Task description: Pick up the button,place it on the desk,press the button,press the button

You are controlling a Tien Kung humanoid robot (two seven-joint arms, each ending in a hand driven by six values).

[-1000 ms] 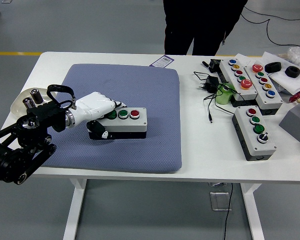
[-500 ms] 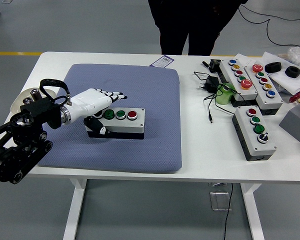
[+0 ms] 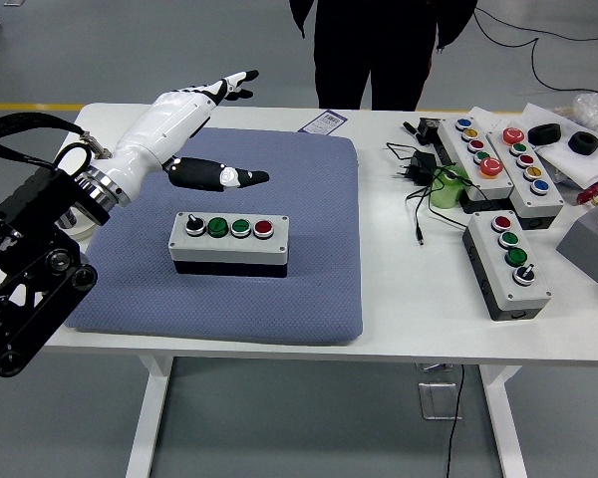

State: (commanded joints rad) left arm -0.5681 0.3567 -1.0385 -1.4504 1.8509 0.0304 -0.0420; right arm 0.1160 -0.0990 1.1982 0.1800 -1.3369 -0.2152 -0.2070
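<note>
A grey button box (image 3: 229, 244) rests on the blue-grey cushion mat (image 3: 279, 179). Its top carries a black knob, two green buttons and a red button. My left hand (image 3: 241, 124) hangs raised above and behind the box, well apart from it. Its white fingers (image 3: 229, 85) stretch out toward the far side and the black thumb (image 3: 229, 176) points right, so the hand is open and holds nothing. My right arm does not show.
Three more button boxes (image 3: 508, 261) lie at the right with a tangle of black cable and a plug adapter (image 3: 419, 169). A round plate (image 3: 55, 194) sits at the left edge. A person in black (image 3: 379, 50) stands at the far side.
My left hand has lifted off the button box, swung up and back, and its fingers have spread. The box stays on the mat, all four controls now uncovered.
</note>
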